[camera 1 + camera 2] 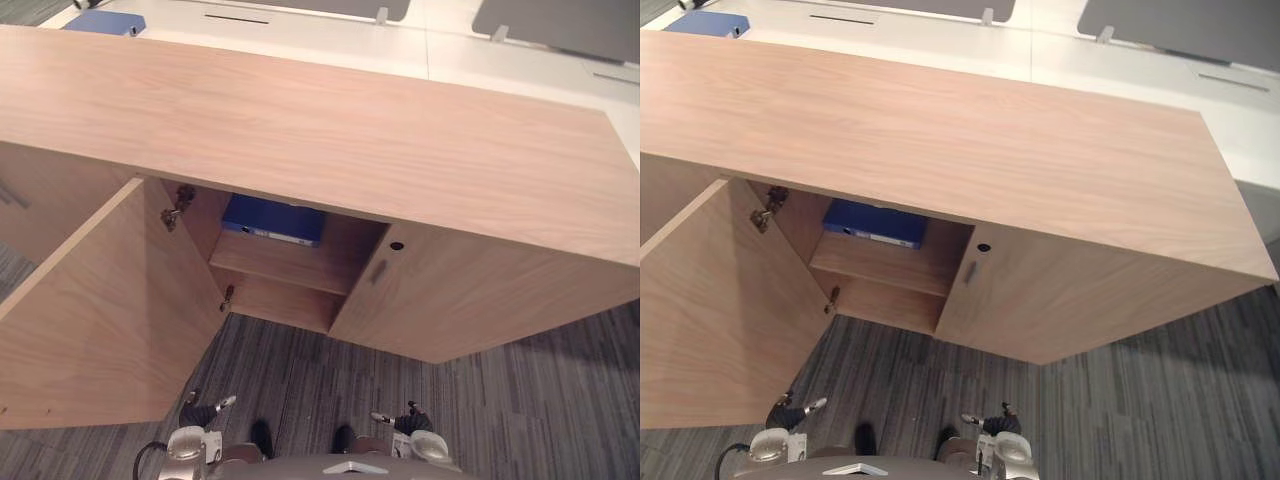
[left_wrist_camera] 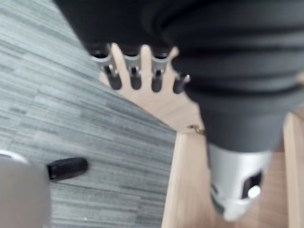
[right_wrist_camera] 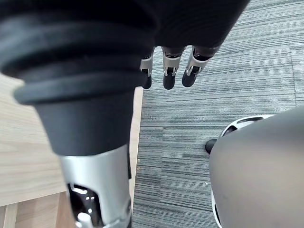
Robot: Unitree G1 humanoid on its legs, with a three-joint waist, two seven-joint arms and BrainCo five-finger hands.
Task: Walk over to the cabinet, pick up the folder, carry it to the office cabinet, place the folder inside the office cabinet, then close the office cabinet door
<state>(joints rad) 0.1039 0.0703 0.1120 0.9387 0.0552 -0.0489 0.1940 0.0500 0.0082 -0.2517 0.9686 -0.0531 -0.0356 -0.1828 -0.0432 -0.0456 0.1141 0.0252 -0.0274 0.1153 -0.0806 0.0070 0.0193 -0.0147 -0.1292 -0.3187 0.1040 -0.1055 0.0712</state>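
A light wood office cabinet [image 1: 330, 130] stands on grey carpet. The blue folder [image 1: 272, 220] lies flat on the upper shelf [image 1: 300, 268] inside, toward the shelf's left end. The left door [image 1: 90, 310] is swung wide open. The left hand [image 1: 203, 412] and right hand [image 1: 408, 420] hang low, in front of the cabinet, fingers [image 2: 135, 78] straight and holding nothing. Placing looks done; closing remains. The next move calls for the left hand to reach the door's outer face and push it shut.

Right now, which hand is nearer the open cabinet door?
Left. The left hand hangs by the free edge of the open door; the right hand hangs farther off, before the closed door.
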